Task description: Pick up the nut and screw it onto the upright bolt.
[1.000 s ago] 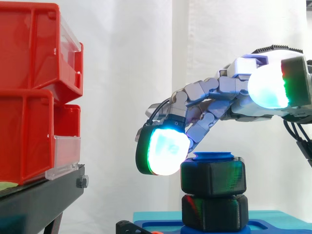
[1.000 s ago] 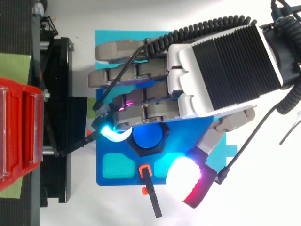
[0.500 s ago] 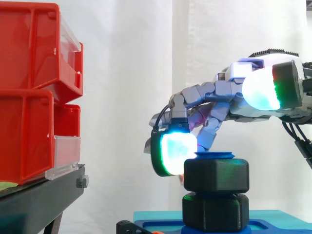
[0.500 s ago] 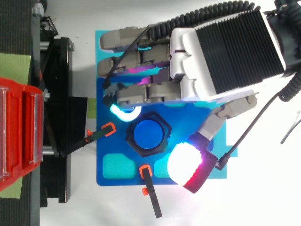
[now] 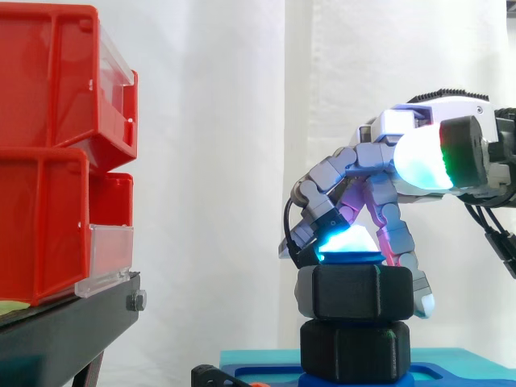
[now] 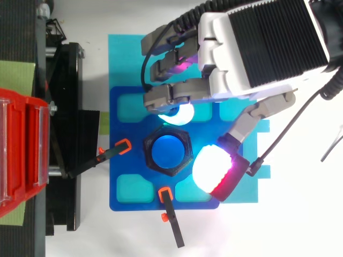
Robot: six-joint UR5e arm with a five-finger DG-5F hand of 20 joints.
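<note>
Pick-up looks done: the upper nut (image 5: 355,292), prob. the task's one, is on the bolt (image 6: 169,151), low centre-right in the side view and mid-frame in the top view, w/ the bolt's blue top poking just above it. It sits right on the lower nut (image 5: 355,351), touching or nearly so, so threading seems mostly finished. What's left, I judge, is at most a last bit of turning, then letting go & backing off. The hand (image 6: 262,48) comes in from the upper right of the top view and hangs over the far side of the upper nut, v. close to it. Can't tell whether it has hold of the nut or how far shut it is. Counts: 2 black six-sided nuts, stacked; 1 blue bolt, upright; 1 dark blue base plate (image 6: 128,166) under them w/ several lighter pockets, some hidden by the hand so no firm no.; 1 pale blue mat (image 6: 126,59) under the plate; 2 black clips w/ orange tips, the left clip (image 6: 124,144) beside the nut and the lower clip (image 6: 165,193) below it in the top view; at least 2 red bins stacked at the left edge of the side view, upper bin (image 5: 56,81) over lower bin (image 5: 40,234), on 1 black stand (image 5: 72,322); 1 hand.
</note>
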